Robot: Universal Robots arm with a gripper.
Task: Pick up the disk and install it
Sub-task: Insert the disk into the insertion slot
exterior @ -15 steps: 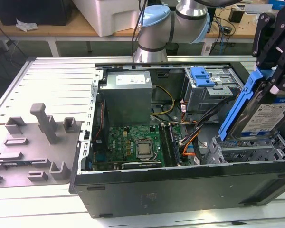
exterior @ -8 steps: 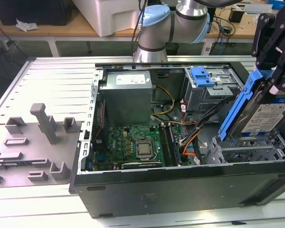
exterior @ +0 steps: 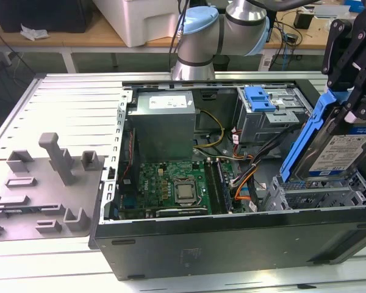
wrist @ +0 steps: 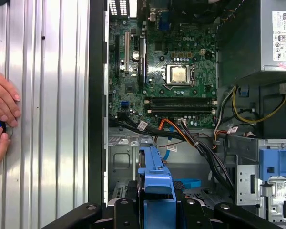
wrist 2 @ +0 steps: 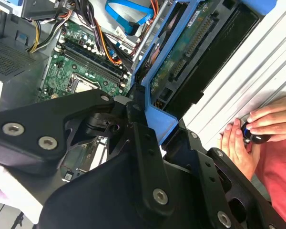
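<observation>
At the exterior view's left, a grey moulded tray (exterior: 46,183) lies on the ribbed metal table (exterior: 73,104). Just beside it to the right sits the open case (exterior: 232,244), its inside facing up. Inside it, the grey power supply (exterior: 165,119) is at the far side. The green board (exterior: 165,177) lies nearer the camera, with a bare processor (exterior: 184,193) in its middle. Farther right, a blue bracket (exterior: 259,97) tops a metal cage (exterior: 274,119), and orange and black cables (exterior: 244,177) cross the gap below it. At the exterior view's right, the hand (exterior: 354,107) is pinching the disk (exterior: 341,155) by its blue caddy (exterior: 305,140). The disk is tilted steeply on edge with its label showing. Its lower end is down at the metal bay (exterior: 317,195) in the case's corner, though I cannot tell whether it touches. In the second wrist view, a person's fingers (wrist 2: 271,117) rest on the table outside the case, around a small dark thing (wrist 2: 255,136).
</observation>
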